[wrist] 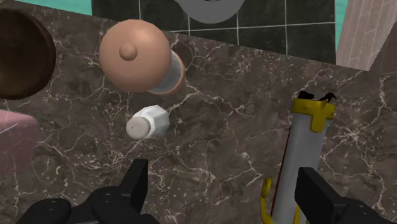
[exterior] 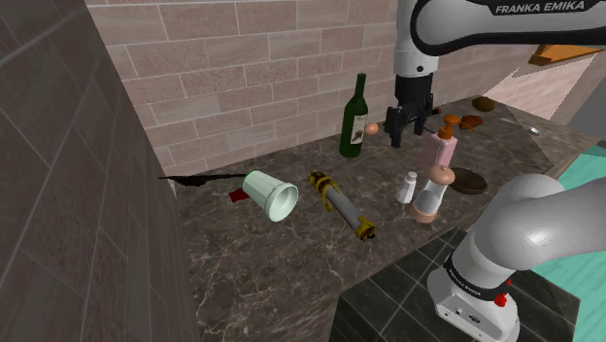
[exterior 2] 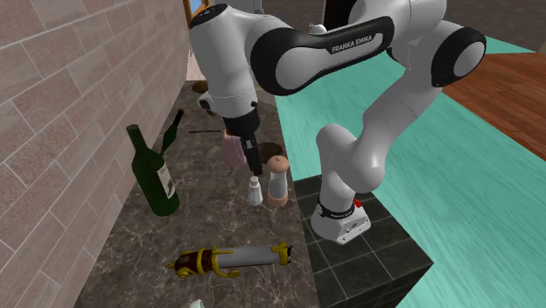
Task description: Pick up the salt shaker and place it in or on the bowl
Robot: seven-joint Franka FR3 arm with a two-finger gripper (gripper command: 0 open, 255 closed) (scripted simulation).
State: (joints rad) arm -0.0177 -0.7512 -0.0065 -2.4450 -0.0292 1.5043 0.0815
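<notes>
**Clerk:** Entry one, salt shaker (wrist: 147,122). Description and location?

**Keeper:** Small, white, faceted body, flat cap. It stands upright on the dark marbled tabletop (wrist: 216,127), just beside the taller pepper mill (wrist: 135,49). The bowl (wrist: 22,54) is dark brown and sits near, on the mill's far side from the grey cylinder with yellow ends (wrist: 305,159). A pink bottle (exterior: 444,151) stands close behind the mill in the shoulder view.

**Clerk:** Entry two, tool (wrist: 222,191). Condition?

**Keeper:** Fingers apart, nothing between them. It hangs above the tabletop. The shaker sits ahead of one finger, off to the side of the gap.

**Clerk:** Handling notes for entry one?

**Keeper:** Judged, not tested:
- Probably light and rigid, so it should not give under the pads.
- The smooth surface may slip under a loose grip.
- It is narrow and upright, so a nudge from one finger alone would likely tip it.

**Clerk:** Recommended hold?

**Keeper:** Across the body at mid-height, below the cap, on two opposite facets. Line the fingers so neither comes down on the mill side, since clearance there looks tight.

**Clerk:** Risk?

**Keeper:** Knocking the mill or the pink bottle on the way down.
</notes>
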